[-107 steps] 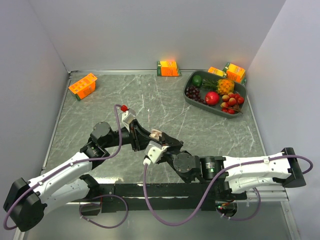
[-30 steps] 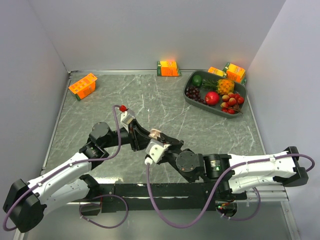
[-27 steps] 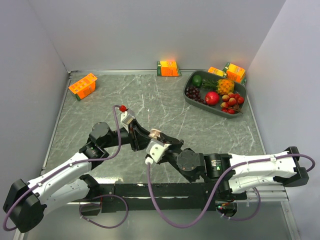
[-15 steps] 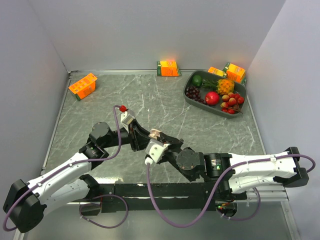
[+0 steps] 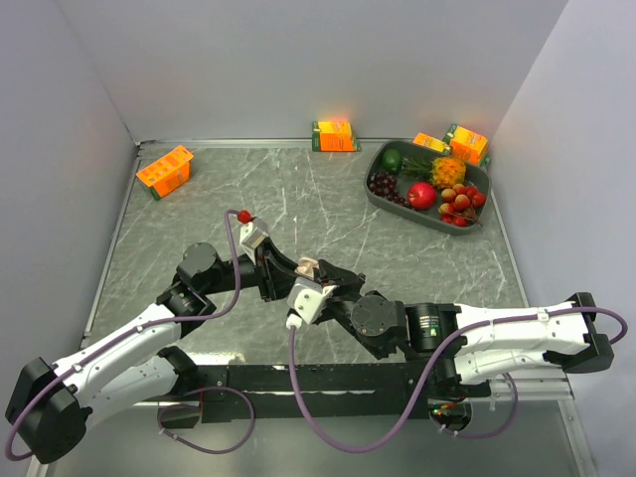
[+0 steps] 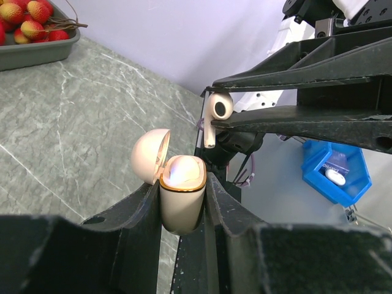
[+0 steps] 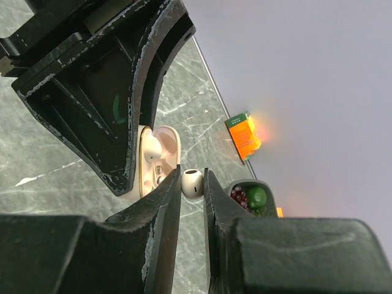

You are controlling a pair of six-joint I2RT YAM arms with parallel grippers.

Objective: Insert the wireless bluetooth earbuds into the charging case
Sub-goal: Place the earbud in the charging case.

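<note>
Nearly upright earbud, stem toward case

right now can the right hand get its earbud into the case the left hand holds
Probably yes: the case is open and the earbud sits close to its mouth, nothing between.

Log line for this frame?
left fingers: shut on charging case, lid open | right fingers: shut on earbud, just off case, not inserted

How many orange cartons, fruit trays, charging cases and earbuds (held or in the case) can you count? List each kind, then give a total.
Orange cartons: 4
Fruit tray: 1
Charging case: 1
Earbuds: 2, one held, one seated in the case
Total: 8
</note>
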